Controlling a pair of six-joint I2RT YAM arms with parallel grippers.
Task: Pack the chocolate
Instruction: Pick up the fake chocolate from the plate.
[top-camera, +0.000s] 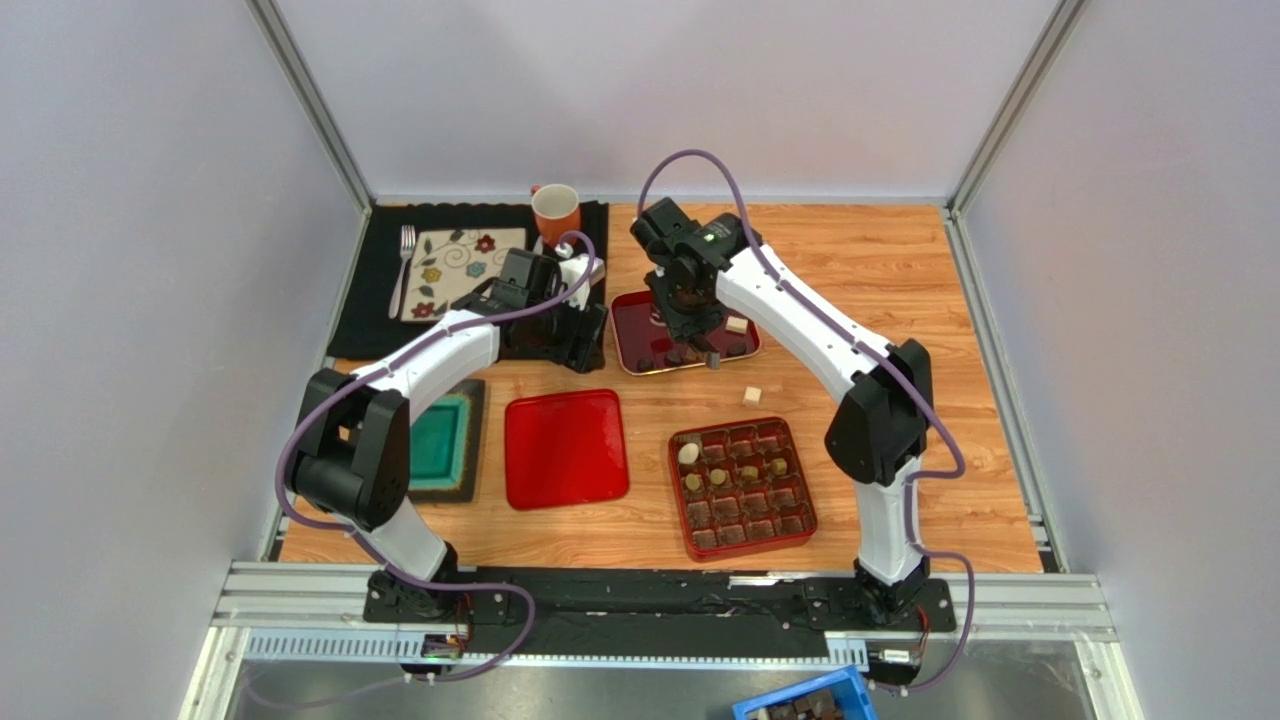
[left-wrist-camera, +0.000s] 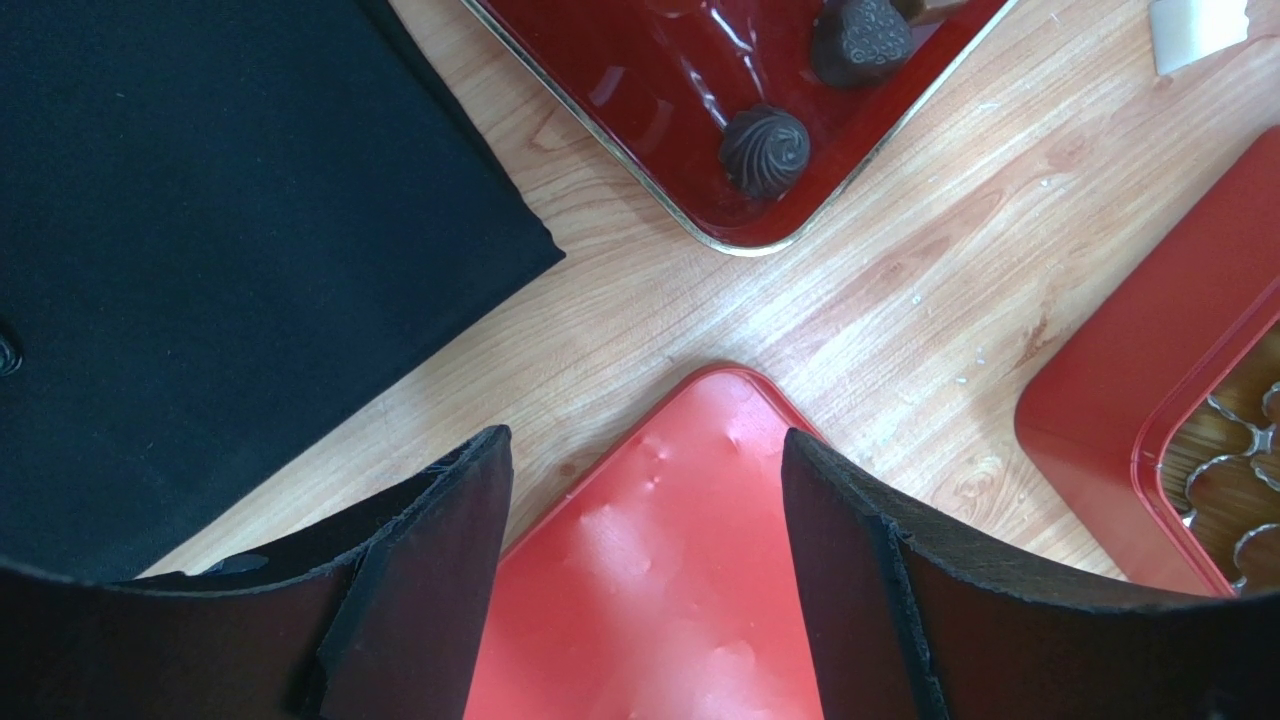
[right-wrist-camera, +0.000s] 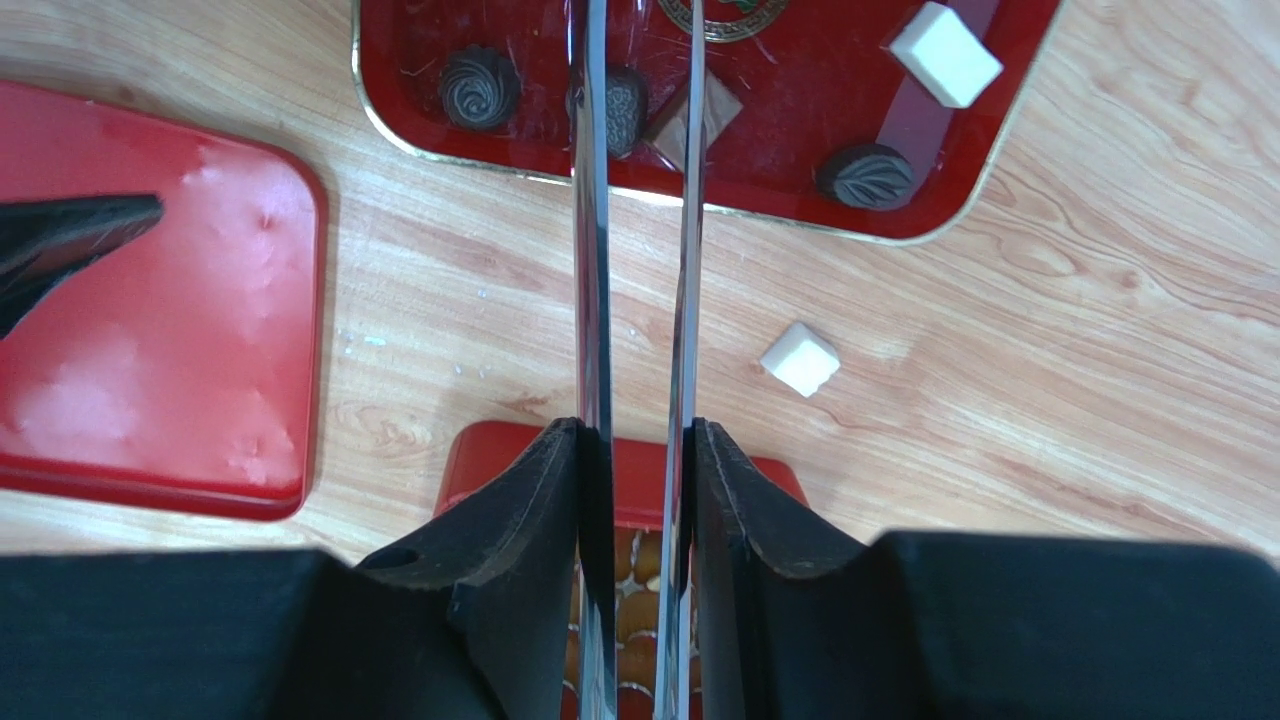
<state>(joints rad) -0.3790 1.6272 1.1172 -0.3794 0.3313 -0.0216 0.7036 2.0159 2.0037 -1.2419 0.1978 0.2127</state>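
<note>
Several chocolate pieces lie in the dark red tray (right-wrist-camera: 451, 150): a dark swirl (right-wrist-camera: 480, 89), a dark leaf-marked one (right-wrist-camera: 867, 176) and a white cube (right-wrist-camera: 945, 54). Another white cube (right-wrist-camera: 800, 360) lies on the wood. My right gripper (right-wrist-camera: 639, 435) is shut on metal tongs (right-wrist-camera: 594, 225), whose two blades reach into the tray on either side of a dark chocolate (right-wrist-camera: 624, 108). My left gripper (left-wrist-camera: 646, 450) hangs open and empty over a corner of the red lid (left-wrist-camera: 661, 600). The gridded red box (top-camera: 679, 503) holds several pieces.
An orange mug (top-camera: 556, 212) and a patterned plate (top-camera: 458, 255) with a fork sit on a black mat (top-camera: 376, 315) at the back left. A green plate (top-camera: 436, 446) lies left of the red lid (top-camera: 565, 447). Grey walls enclose the table.
</note>
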